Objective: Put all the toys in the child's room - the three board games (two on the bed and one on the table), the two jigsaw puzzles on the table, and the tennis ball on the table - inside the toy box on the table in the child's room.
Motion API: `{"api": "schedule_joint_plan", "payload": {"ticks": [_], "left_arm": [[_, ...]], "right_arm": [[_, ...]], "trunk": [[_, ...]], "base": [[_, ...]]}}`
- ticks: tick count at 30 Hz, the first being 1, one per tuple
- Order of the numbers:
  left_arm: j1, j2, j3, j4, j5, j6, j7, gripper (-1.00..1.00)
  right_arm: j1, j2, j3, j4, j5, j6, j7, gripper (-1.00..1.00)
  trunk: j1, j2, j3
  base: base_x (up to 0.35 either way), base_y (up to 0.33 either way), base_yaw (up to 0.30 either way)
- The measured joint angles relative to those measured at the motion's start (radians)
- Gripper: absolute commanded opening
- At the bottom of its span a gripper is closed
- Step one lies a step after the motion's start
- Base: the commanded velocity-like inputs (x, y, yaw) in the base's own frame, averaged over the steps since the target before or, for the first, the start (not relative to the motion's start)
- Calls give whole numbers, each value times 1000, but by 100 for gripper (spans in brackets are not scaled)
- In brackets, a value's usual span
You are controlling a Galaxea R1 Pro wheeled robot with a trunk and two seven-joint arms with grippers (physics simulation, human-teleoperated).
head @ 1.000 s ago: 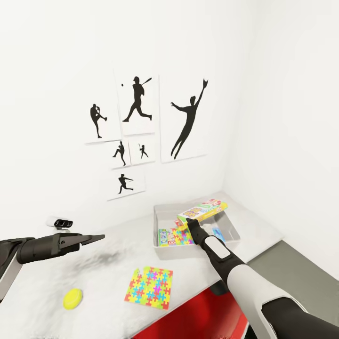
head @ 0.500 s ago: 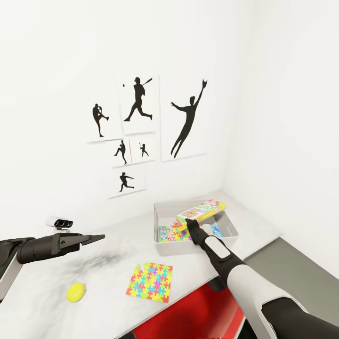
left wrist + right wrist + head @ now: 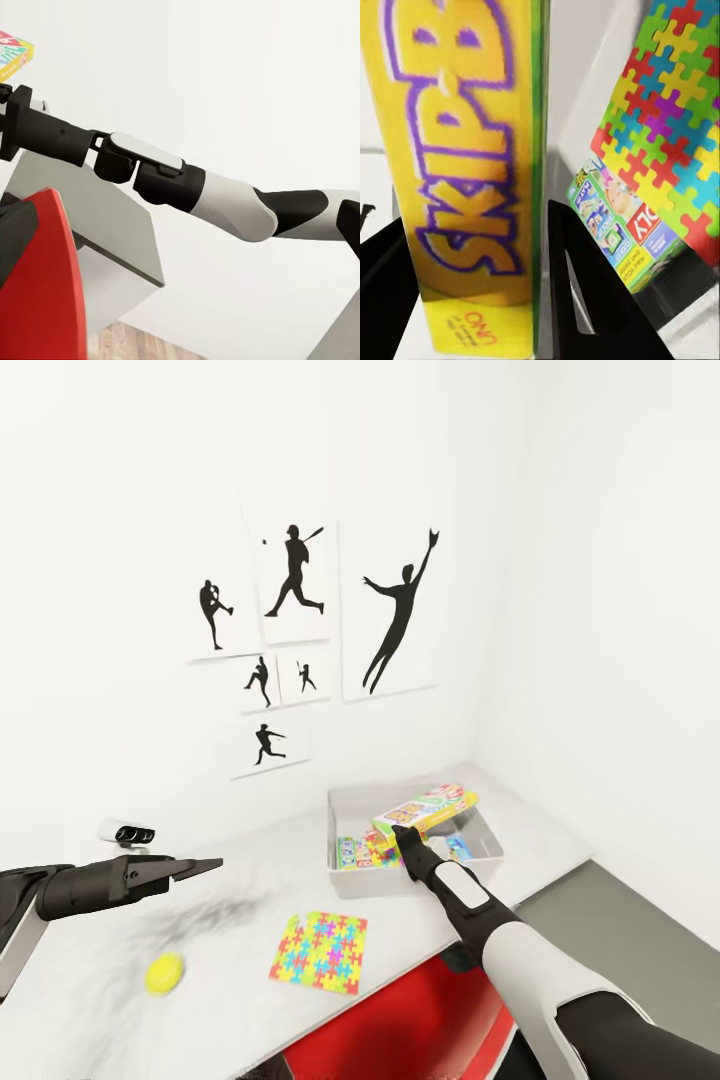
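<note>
Over the toy box (image 3: 345, 865), in the table's (image 3: 90, 970) far right corner by two white walls: right gripper (image 3: 401, 833), fingers clamped on a yellow board game (image 3: 428, 808), another game and puzzle inside. Left gripper (image 3: 200, 865), fingers together, hovered over open tabletop. Near the front edge: puzzle (image 3: 320, 953), ball (image 3: 164, 972). Silhouette prints (image 3: 300, 630) hung behind.

Bright, even simulator light; soft grey shadow on the table (image 3: 240, 905); close box lettering blurred
</note>
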Motion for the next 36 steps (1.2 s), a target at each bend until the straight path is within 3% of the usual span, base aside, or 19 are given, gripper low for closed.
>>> {"api": "schedule_joint_plan", "payload": {"ticks": [1,2,36], "left_arm": [[0,0,0,0,0,0,0,100],[0,0,0,0,0,0,0,100],[0,-1,5,0,2,0,0,100]], "right_arm": [[0,0,0,0,0,0,0,-100],[0,0,0,0,0,0,0,100],[-1,-2,0,-9,5,36,5,100]], "trunk": [[0,0,0],[0,0,0],[0,0,0]], "base": [[-41,0,0],[-26,0,0],[-1,0,0]]}}
